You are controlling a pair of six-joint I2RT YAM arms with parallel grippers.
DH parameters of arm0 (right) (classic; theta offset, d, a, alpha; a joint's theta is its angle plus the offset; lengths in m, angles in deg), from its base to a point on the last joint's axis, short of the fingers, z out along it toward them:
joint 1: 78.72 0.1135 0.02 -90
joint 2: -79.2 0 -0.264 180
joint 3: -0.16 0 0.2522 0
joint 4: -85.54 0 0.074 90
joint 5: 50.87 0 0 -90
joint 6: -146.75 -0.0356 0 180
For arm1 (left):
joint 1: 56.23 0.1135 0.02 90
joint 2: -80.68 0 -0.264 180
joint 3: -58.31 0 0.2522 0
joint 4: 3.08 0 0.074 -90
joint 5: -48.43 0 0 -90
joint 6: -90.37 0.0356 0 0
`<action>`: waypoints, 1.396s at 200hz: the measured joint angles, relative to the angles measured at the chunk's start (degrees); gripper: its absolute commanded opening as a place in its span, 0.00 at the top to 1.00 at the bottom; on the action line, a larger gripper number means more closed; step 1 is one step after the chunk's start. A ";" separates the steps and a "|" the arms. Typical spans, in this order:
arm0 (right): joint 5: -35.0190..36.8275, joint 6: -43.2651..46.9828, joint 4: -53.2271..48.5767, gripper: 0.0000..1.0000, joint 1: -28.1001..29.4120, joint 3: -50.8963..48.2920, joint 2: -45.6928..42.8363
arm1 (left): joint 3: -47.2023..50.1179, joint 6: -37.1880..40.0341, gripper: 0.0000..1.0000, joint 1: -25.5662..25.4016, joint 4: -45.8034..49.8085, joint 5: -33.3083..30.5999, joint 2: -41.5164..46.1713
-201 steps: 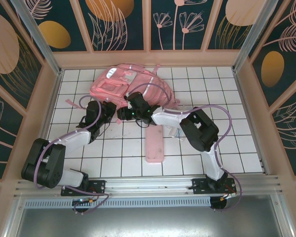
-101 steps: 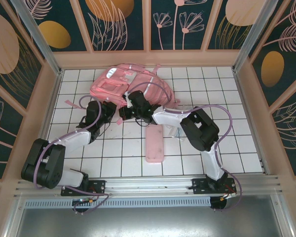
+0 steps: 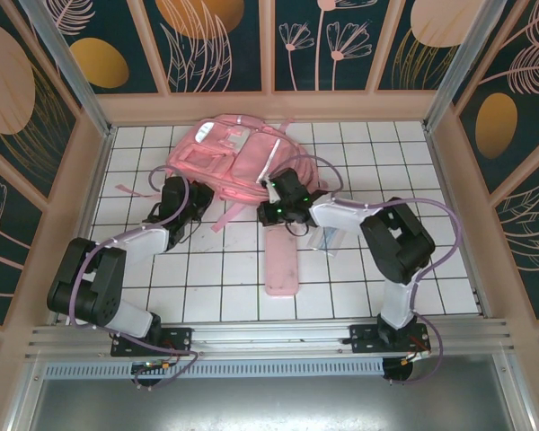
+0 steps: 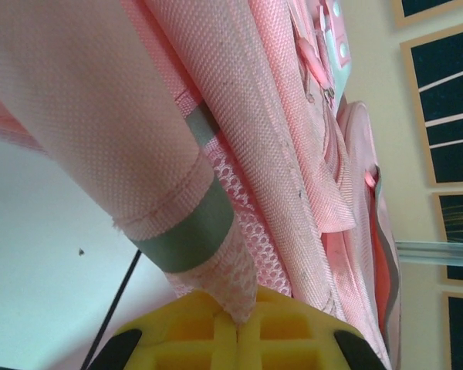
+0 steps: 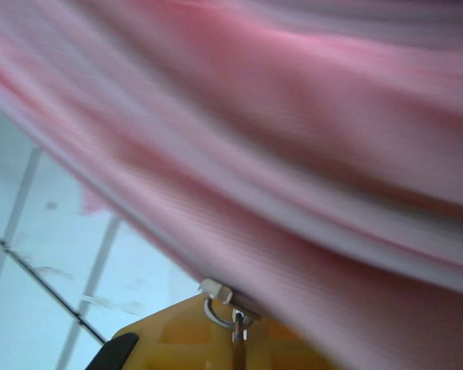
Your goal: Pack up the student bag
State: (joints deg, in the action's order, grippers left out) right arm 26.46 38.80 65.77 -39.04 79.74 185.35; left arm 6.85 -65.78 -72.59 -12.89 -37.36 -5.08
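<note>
1. The student bag (image 3: 238, 153) lies flat toward the far side of the tiled table (image 3: 431, 269), beyond both pincers. Its long axis runs roughly across the table, left to right, a little tilted.
2. Your left gripper (image 3: 194, 196) is at the bag's near-left edge. Its jaws are closed tight on a mesh-backed strap (image 4: 216, 254) with a grey reflective band, and the fabric rises straight out from between the yellow fingers.
3. Your right gripper (image 3: 269, 190) is at the bag's near-right edge, touching the fabric. Its jaws are closed too, and a small metal zip pull (image 5: 220, 301) sits right at the fingertips. That wrist view is blurred, so treat the pinch on the pull as likely rather than certain.
4. What matters next is that the bag lies away from both pincers, with the left one anchoring it and the right one at the zip. You would probably draw the pull along the bag's edge seam, not back toward the bases.
5. The flat pink pencil case (image 3: 281, 260) lies nearer the bases, apart from the bag. Your right arm is the closer one to it.
</note>
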 measured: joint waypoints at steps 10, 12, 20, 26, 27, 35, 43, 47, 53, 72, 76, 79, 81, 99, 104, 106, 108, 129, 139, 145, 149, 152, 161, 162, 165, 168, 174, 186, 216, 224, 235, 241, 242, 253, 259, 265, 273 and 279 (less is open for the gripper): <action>1.05 1.44 -3.19 1.00 -2.29 -0.02 -0.92 | -0.35 0.63 1.00 0.63 0.48 -0.24 0.00; 1.33 1.84 -3.78 1.00 -2.84 -0.02 -1.09 | -0.42 0.83 1.00 0.79 0.59 -0.35 0.00; 2.54 2.93 -6.03 1.00 -5.11 -0.02 -1.84 | -0.61 1.42 1.00 1.55 0.76 -0.61 0.00; 3.17 3.63 -7.45 1.00 -6.43 0.00 -2.29 | -0.72 1.73 1.00 2.14 0.87 -0.79 0.00; 3.17 3.63 -7.45 1.00 -6.43 0.00 -2.29 | -0.74 1.81 1.00 2.23 0.87 -0.81 0.00; 3.80 4.63 -9.20 1.00 -8.70 0.15 -2.89 | -0.94 2.34 1.00 3.06 1.16 -1.03 -0.04; 3.85 5.40 -10.10 1.00 -9.94 0.70 -3.08 | -1.22 2.86 1.00 3.56 1.22 -0.92 -0.28; 3.80 5.57 -10.45 1.00 -10.29 1.11 -3.08 | -1.46 3.15 1.00 3.69 1.20 -0.76 -0.52; 3.52 5.73 -11.04 1.00 -10.45 1.95 -3.08 | -1.99 3.65 1.00 3.85 1.11 -0.50 -1.11; 0.79 5.57 -11.93 1.00 -9.27 4.52 -2.89 | -4.96 5.35 0.77 5.11 1.14 -0.44 -4.44; 0.11 5.40 -11.96 1.00 -8.87 5.09 -2.67 | -5.55 5.49 0.61 5.46 1.20 -0.46 -5.03; -0.57 5.29 -12.02 1.00 -8.52 5.73 -2.43 | -6.08 5.81 0.46 5.81 1.16 -0.46 -5.53; -1.11 5.11 -11.98 1.00 -8.20 6.16 -2.16 | -6.45 6.21 0.38 6.05 1.16 -0.46 -5.88; -5.20 3.89 -11.85 1.00 -5.51 10.88 0.98 | -8.24 6.38 0.02 7.43 1.20 -0.68 -6.64; -6.45 3.45 -11.87 1.00 -4.46 12.68 2.36 | -8.37 6.40 0.01 7.65 1.22 -0.70 -6.40; -6.80 3.45 -11.82 1.00 -4.13 13.20 2.78 | -8.41 6.40 0.01 7.78 1.27 -0.79 -6.27; -7.17 3.23 -11.78 1.00 -3.78 13.81 3.23 | -8.41 6.40 0.01 7.82 1.29 -0.83 -6.10; -11.80 1.29 -11.93 1.00 0.07 21.11 8.87 | -6.40 5.53 0.01 7.91 1.97 0.15 -2.03; -14.03 0.39 -11.96 1.00 1.49 24.22 11.04 | -3.56 4.35 0.01 7.72 1.55 1.20 1.70; -15.61 -0.33 -11.65 1.00 2.45 26.18 12.33 | -1.46 3.28 0.01 7.61 1.40 1.75 4.35; -16.41 -0.63 -11.58 1.00 2.93 27.23 12.98 | -0.13 2.73 0.01 7.54 1.29 2.01 5.92; -17.25 -0.96 -11.47 1.00 3.32 28.20 13.51 | 1.29 1.79 0.01 7.39 0.90 2.45 7.48; -18.82 -1.77 -11.08 1.00 3.91 29.77 14.43 | 4.79 -0.09 0.01 7.19 0.55 3.10 11.28; -19.17 -1.90 -10.86 1.00 4.09 30.23 14.69 | 5.11 -0.37 0.01 7.17 0.52 3.10 11.63; -19.58 -2.19 -10.84 1.00 4.22 30.64 14.84 | 6.27 -1.33 0.01 6.99 0.28 3.26 12.83; -20.13 -2.43 -10.69 1.00 4.37 31.26 15.17 | 7.28 -1.81 0.01 6.88 0.20 3.32 13.70; -21.03 -3.15 -10.29 1.00 4.59 32.09 15.54 | 9.46 -3.56 0.01 6.54 -0.07 3.43 15.67; -22.62 -4.15 -9.57 1.00 4.94 32.92 15.74 | 12.72 -6.43 0.02 5.68 -0.17 3.41 18.21; -24.96 -6.27 -8.41 1.00 5.44 33.27 15.74 | 15.41 -11.43 0.06 3.87 -0.81 2.51 18.45; -25.31 -6.80 -8.04 1.00 5.81 33.05 15.74 | 15.43 -12.37 0.10 3.85 -1.86 1.92 17.42; -25.66 -7.52 -6.73 1.00 6.43 31.95 15.47 | 15.41 -13.29 0.21 3.85 -4.55 1.11 15.17; -25.75 -7.91 -5.79 1.00 6.84 30.67 15.10 | 15.37 -13.70 0.36 3.85 -6.29 0.92 13.42; -25.79 -7.93 -5.73 1.00 6.88 30.49 15.06 | 15.37 -13.70 0.38 3.85 -6.29 0.92 13.42; -25.62 -8.39 -5.09 1.00 7.50 27.91 14.43 | 14.97 -14.38 0.73 3.58 -9.27 0.94 9.97; -25.49 -8.48 -4.39 1.00 7.63 26.67 14.21 | 14.69 -14.34 0.89 3.37 -10.29 1.18 8.68; -25.14 -8.48 -4.02 1.00 7.69 24.85 13.86 | 14.12 -14.25 1.00 3.19 -11.15 1.60 6.95; -24.85 -8.09 -4.33 1.00 7.65 22.99 13.46 | 13.25 -14.03 1.00 2.84 -11.41 1.84 5.11; -24.37 -7.52 -4.72 1.00 7.61 21.70 13.16 | 12.66 -13.90 1.00 2.80 -11.37 2.45 4.00</action>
State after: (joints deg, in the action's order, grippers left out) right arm 2.09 31.28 61.05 -31.44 101.45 198.50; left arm 19.51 -79.68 -69.79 -24.26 -34.91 -1.08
